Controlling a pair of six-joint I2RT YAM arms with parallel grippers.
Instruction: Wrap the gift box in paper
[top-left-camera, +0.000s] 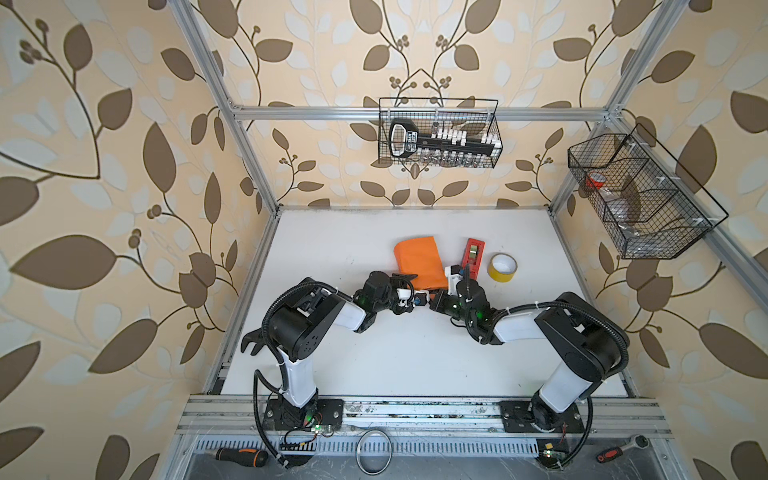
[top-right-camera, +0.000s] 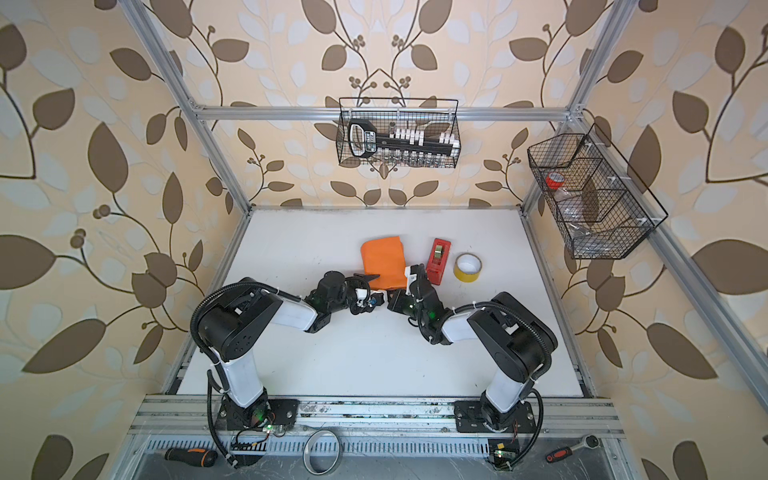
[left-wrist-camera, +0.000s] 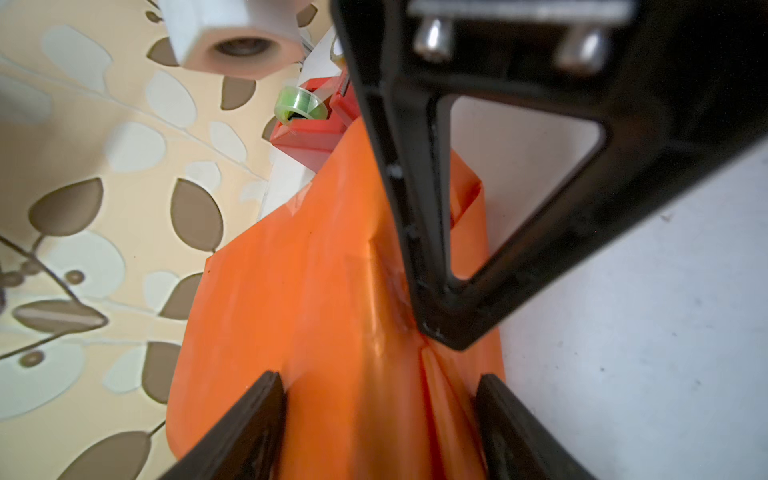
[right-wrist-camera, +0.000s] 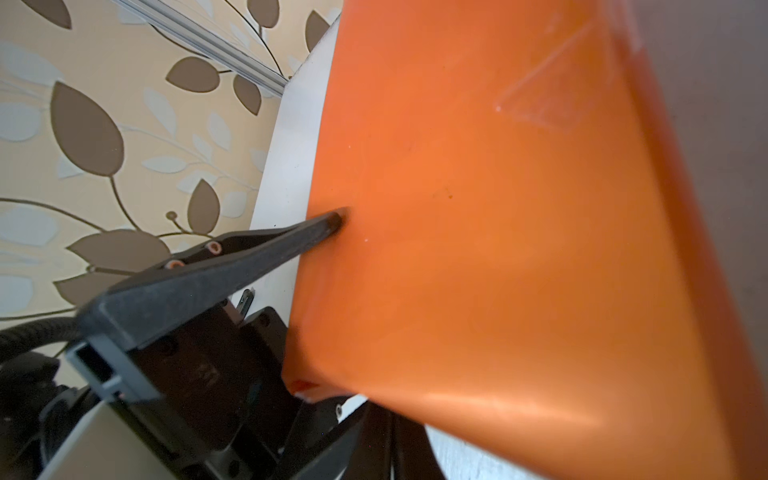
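**Wrapping the box: end-fold stage.** The paper (top-left-camera: 417, 259), orange side out, is closed round a low block on the table (top-left-camera: 332, 249). The box itself is hidden, and we judge that it lies inside this parcel.

The left pincer (left-wrist-camera: 378, 376) is released. Its jaws stand wide and straddle the parcel's near end, with one finger (right-wrist-camera: 291, 245) touching the side of the wrap.

The right pincer (left-wrist-camera: 438, 332) is clenched. Its tip sits just ahead of the left pincer's gap, where creases in the paper run together. We read this as a grasp on a fold of paper, though the finger masks the pinch itself.

Just beside the right pincer, on the side away from the left one, stands a red dispenser (top-left-camera: 473, 257). A yellow tape roll (top-left-camera: 502, 267) lies further out. A clear patch (right-wrist-camera: 552, 99) on the wrap looks like tape, so we take the long seam as fastened.

**Step in hand, as we judge it:** gathering the loose paper at the parcel's near face.

**Next move:** the right pincer should draw its fold flat across that face. Meanwhile the left pincer should close just enough to steady the parcel without crushing it. The glossy sheet may slip or tear if pulled askew. Tape must then come from the dispenser.
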